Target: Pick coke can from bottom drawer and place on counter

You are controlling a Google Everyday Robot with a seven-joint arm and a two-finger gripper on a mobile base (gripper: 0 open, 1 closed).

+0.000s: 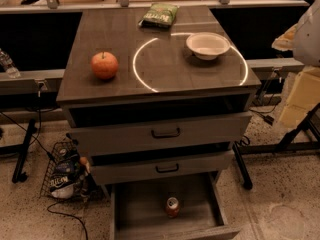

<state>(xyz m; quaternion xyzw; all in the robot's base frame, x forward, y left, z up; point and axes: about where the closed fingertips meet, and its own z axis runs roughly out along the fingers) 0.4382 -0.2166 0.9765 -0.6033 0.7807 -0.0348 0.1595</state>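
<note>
Right edge crops the gripper point(306, 31), grip unreadable; coke can point(172, 207) stands upright in bottom drawer point(135, 204), top up

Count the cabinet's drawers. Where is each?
3: the top drawer under the counter, the middle drawer below it, and the bottom drawer pulled out lowest, holding the coke can. None seems hidden. The gripper is not in view.

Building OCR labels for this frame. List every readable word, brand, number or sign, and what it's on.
Nothing reads cleanly.
green bag on the counter: pale lettering, too blurred to quote.
packets in the wire basket on the floor: print, too blurred.
coke can in the bottom drawer: label too small to read.
pincer: not in view.
</note>
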